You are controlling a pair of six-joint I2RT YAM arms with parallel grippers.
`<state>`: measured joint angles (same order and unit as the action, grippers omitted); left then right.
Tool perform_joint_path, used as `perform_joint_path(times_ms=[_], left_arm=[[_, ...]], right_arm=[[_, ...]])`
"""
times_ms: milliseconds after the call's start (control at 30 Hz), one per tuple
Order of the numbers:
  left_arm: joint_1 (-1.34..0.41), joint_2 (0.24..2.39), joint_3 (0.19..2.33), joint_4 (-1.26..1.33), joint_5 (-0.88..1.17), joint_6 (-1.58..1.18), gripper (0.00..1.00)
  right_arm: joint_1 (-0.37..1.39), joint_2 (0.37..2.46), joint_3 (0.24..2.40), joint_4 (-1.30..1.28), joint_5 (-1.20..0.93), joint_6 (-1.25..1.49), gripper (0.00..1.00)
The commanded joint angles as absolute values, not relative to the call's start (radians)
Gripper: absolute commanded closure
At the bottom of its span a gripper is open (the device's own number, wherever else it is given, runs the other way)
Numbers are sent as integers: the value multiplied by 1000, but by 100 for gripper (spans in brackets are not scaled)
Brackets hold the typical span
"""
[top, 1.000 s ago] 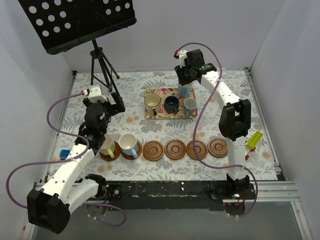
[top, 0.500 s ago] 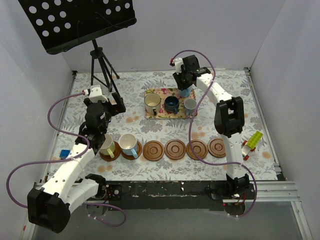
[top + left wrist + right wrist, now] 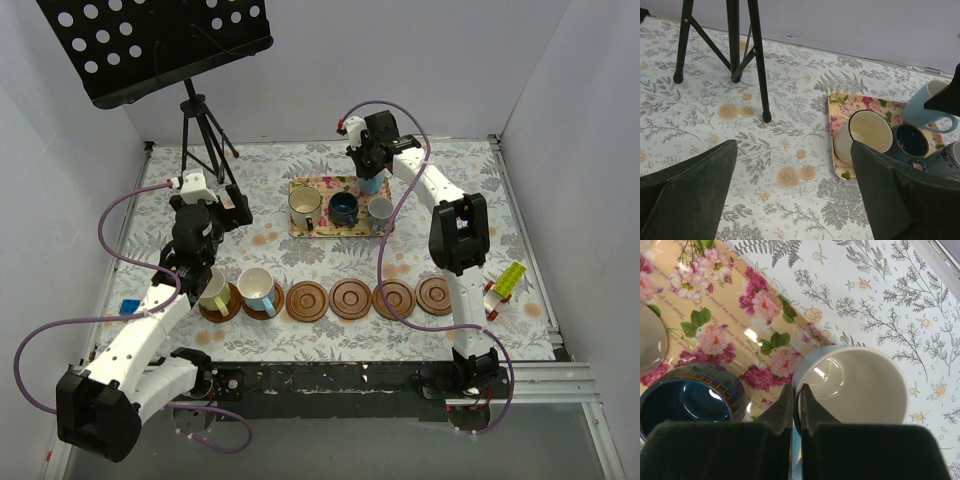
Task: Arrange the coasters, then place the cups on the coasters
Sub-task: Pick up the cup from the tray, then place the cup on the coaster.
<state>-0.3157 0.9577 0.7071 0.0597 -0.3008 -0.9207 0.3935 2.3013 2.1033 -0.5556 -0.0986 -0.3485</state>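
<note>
Six round brown coasters lie in a row near the front. The two left ones hold a yellow-green cup [image 3: 214,289] and a light blue cup [image 3: 258,288]; the other coasters [image 3: 307,301] [image 3: 351,299] [image 3: 394,299] [image 3: 436,295] are bare. On the floral tray [image 3: 322,184] stand a cream cup [image 3: 305,205], a dark blue cup [image 3: 344,208] and a grey-blue cup [image 3: 380,209]. My right gripper [image 3: 796,394] is shut on the rim of another light blue cup [image 3: 855,385] at the tray's back right corner. My left gripper [image 3: 792,145] hangs open over the cloth left of the tray, holding nothing.
A black music stand on a tripod [image 3: 200,130] stands at the back left, one leg [image 3: 760,60] close ahead of my left gripper. A yellow-green block [image 3: 511,278] and a small red-and-white object [image 3: 492,295] lie at the right edge. A small blue object [image 3: 129,306] lies at the left edge.
My right gripper came down onto the tray's back right corner and closed on the light blue cup's rim. The left arm has barely moved.
</note>
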Motion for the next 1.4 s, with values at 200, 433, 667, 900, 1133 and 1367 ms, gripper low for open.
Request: perform_joint_path(times_ms=[200, 433, 667, 900, 1133, 1367], left_arm=[[-311, 951, 749, 60, -288, -920, 2], [-310, 950, 747, 61, -282, -923, 2], [-310, 945, 745, 63, -282, -923, 2], [-310, 946, 750, 61, -287, -925, 2], [-311, 957, 755, 75, -328, -897, 2], [-290, 940, 752, 104, -359, -868, 2]], right_arm=[[388, 2151, 2019, -394, -146, -543, 99], [391, 2066, 2014, -356, -160, -555, 99], [414, 1985, 2013, -305, -108, -520, 99], [505, 1895, 2042, -354, -9, -437, 99], [710, 1775, 1976, -469, 152, -332, 99], [937, 1632, 1729, -514, 227, -105, 99]])
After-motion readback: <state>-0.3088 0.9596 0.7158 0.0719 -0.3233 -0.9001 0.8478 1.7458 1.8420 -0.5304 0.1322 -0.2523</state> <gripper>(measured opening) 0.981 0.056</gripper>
